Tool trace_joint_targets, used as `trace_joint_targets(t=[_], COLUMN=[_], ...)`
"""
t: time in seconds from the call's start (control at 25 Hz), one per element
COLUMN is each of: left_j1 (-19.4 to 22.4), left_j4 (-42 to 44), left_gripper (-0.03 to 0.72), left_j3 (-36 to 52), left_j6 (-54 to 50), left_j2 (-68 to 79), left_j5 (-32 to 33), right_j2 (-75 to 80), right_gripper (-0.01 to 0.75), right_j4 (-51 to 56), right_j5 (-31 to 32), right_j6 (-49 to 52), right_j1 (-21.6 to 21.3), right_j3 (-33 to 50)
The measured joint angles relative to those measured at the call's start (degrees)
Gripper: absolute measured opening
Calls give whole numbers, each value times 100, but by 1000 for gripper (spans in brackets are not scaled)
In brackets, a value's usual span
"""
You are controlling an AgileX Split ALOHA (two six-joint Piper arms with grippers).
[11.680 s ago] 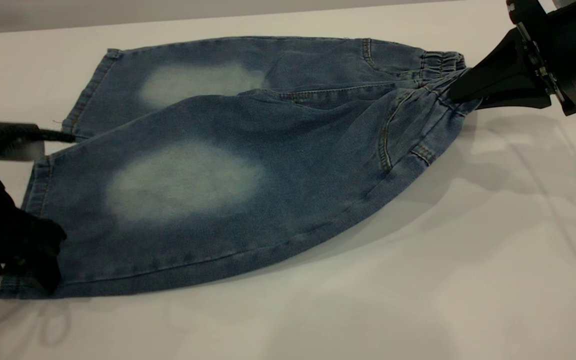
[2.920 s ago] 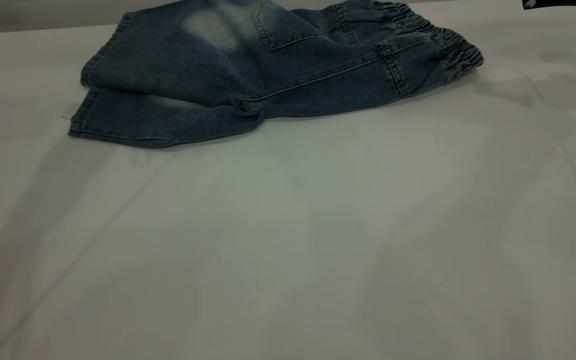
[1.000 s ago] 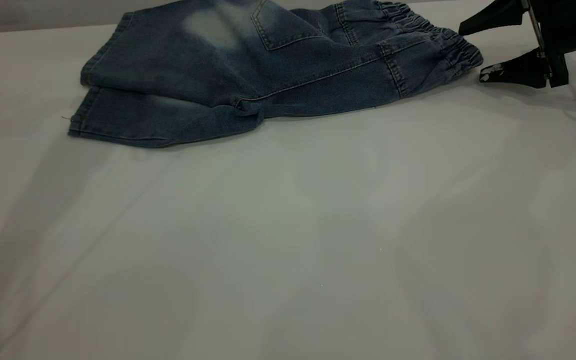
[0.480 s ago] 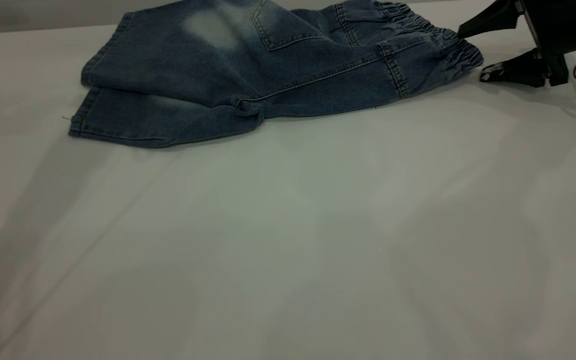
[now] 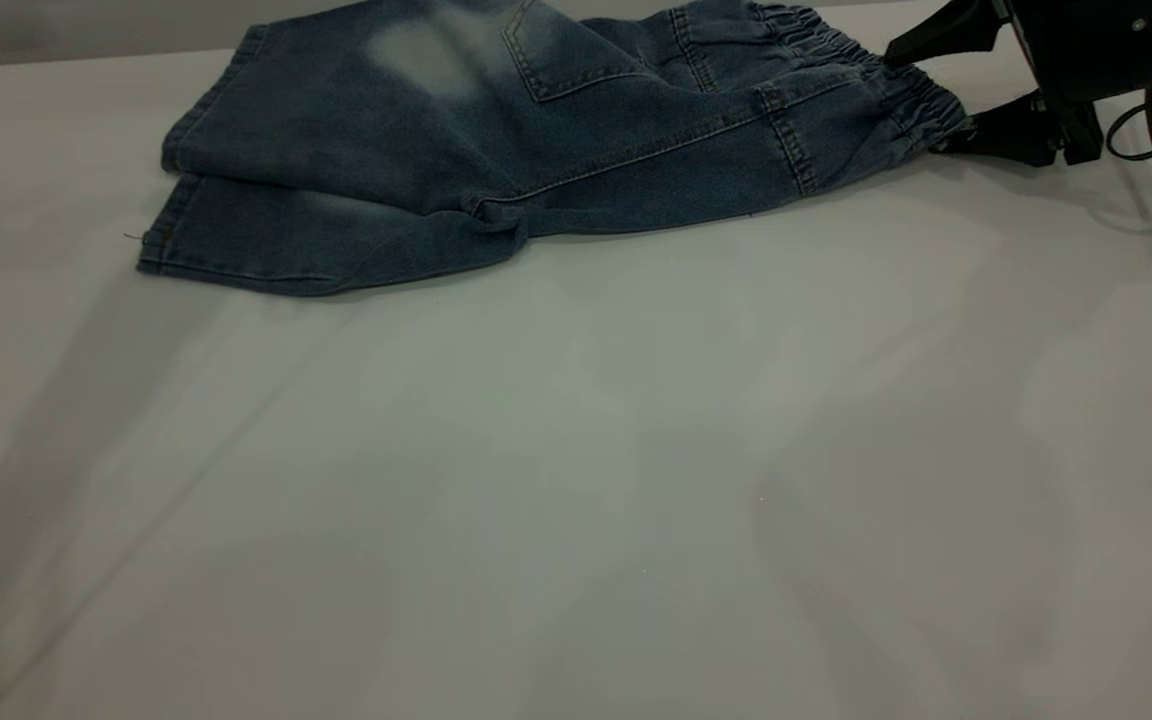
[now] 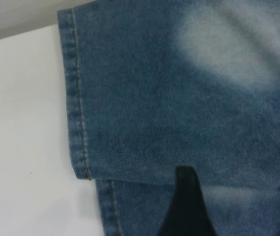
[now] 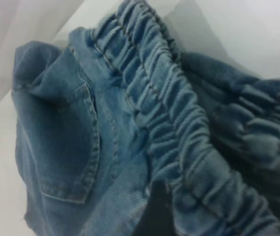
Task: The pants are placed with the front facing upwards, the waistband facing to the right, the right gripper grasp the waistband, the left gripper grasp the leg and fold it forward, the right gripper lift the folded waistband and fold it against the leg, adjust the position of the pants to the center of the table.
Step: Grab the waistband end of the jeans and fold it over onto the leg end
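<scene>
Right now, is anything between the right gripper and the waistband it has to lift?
Nothing visible. The right gripper is open at the pants' right end, one jaw above the waistband and one low beside it near the table. Only cloth lies between them.

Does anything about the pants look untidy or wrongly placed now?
Yes. The pants lie at the far edge of the table, not the center, and the lower leg hem sticks out unevenly. The right tool straddles the waistband.

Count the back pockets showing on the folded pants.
1. A stitched patch pocket lies on the top layer of the pants, toward the waistband. A second may be hidden underneath.
</scene>
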Motion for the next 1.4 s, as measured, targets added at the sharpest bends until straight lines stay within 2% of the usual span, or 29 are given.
trace_joint_targets(t=[0.28, 0.6, 0.68, 0.8, 1.0, 1.08, 1.4], left_j1=[0, 0, 0, 0, 0, -46, -371], left_j4=[4, 4, 4, 4, -13, -8, 2], left_gripper=[475, 475, 475, 475, 475, 475, 475], left_j3=[0, 0, 0, 0, 0, 0, -263], left_j6=[0, 4, 4, -1, 4, 4, 161], left_j2=[0, 0, 0, 0, 0, 0, 142], left_j5=[-89, -110, -107, -107, -75, 8, 265], right_j2=[283, 326, 326, 331, 332, 332, 327], right_gripper=[587, 566, 526, 428, 195, 126, 115], right_j4=[258, 171, 145, 109, 98, 103, 123], right_j5=[307, 169, 131, 100, 135, 148, 165], right_j6=[-89, -55, -21, -3, -60, -66, -84], right_j1=[168, 338, 338, 338, 338, 332, 332], right_j3=[-168, -421, -433, -433, -438, -438, -438])
